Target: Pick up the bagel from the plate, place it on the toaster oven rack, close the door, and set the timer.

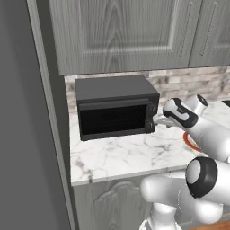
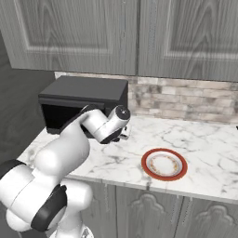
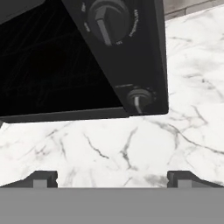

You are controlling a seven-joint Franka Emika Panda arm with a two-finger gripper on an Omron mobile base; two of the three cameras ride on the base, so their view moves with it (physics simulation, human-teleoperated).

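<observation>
Left base view: the black toaster oven [image 1: 116, 108] sits at the back left of the marble counter [image 1: 121, 157], pushed against the tall dark side panel [image 1: 27, 134] at 9 o'clock. Its door [image 1: 113, 119] is shut flat against the front. Open counter lies before the oven toward 6 o'clock, up to the front edge. The white arm reaches in from 4 o'clock, and its hand sits just off the oven's right front corner. A sliver of the plate [image 1: 189, 143] with its red-orange rim peeks out behind the forearm at 3 o'clock.

Right base view: the plate [image 2: 164, 164] lies near the counter's front edge at 4 o'clock, well apart from the oven [image 2: 83, 100]. I see no bagel on its white centre. The wrist covers the oven's right front.

Hand view: the gripper [image 3: 113, 178] hovers above bare marble, its fingertips [image 3: 43, 177] spread wide with nothing between them. The oven's control strip stands at 12 o'clock, with an upper knob [image 3: 107, 19] and a lower knob [image 3: 139, 97]. The dark glass window [image 3: 48, 65] spans 10 o'clock; faint wires show behind it, too dim to make out.
</observation>
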